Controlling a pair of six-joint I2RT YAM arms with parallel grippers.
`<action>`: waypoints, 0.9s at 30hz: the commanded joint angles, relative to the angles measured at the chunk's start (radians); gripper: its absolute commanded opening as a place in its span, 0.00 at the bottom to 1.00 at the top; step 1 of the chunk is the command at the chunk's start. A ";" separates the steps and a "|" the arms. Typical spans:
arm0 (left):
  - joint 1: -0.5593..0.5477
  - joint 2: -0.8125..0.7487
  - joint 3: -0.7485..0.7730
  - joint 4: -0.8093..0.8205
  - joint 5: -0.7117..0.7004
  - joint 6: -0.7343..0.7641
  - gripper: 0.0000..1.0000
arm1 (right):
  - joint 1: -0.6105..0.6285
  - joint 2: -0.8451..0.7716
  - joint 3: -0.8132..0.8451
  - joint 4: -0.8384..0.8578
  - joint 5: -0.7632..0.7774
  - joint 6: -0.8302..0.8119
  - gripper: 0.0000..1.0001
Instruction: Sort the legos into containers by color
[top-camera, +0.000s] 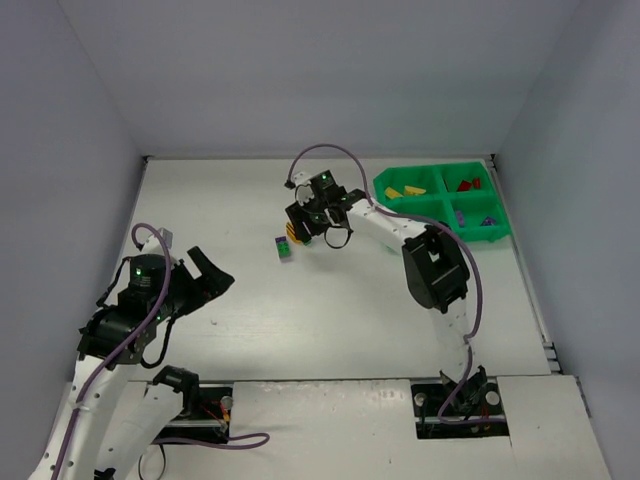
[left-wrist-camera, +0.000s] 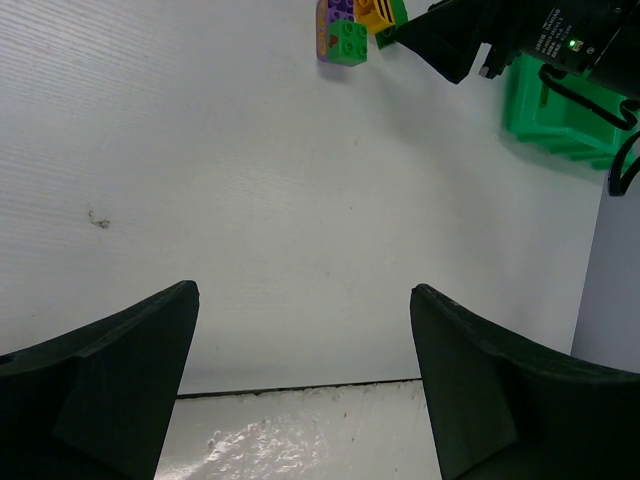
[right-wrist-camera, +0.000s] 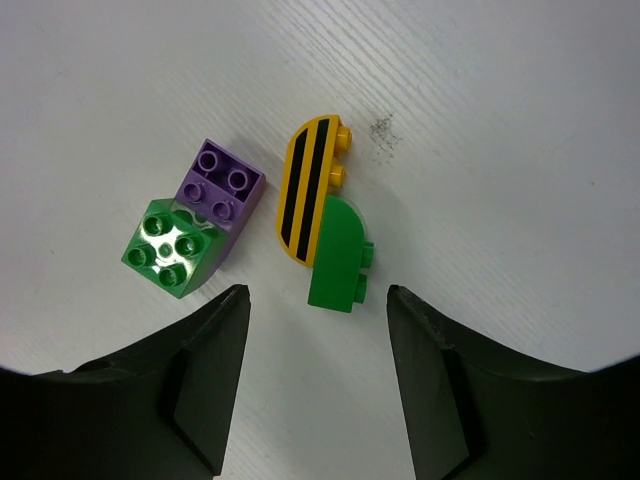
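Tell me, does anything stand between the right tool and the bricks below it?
Nothing visible does. The open right tool hangs directly over the green curved brick, with the yellow striped brick beside it.

No words or numbers can be read. A short line of white print runs across the black wrist housing of the right arm, beside a lit green light, but it is too small to make out. The yellow curved brick carries two black stripes as its only marking.
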 joint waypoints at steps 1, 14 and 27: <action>0.001 0.011 0.044 0.013 -0.013 -0.015 0.80 | 0.005 0.018 0.036 0.009 -0.014 -0.028 0.54; 0.001 0.008 0.055 -0.005 -0.024 -0.014 0.80 | 0.012 0.065 0.053 0.003 0.047 -0.057 0.51; 0.001 0.026 0.061 0.006 -0.022 -0.020 0.80 | 0.012 0.090 0.064 0.000 0.060 -0.091 0.18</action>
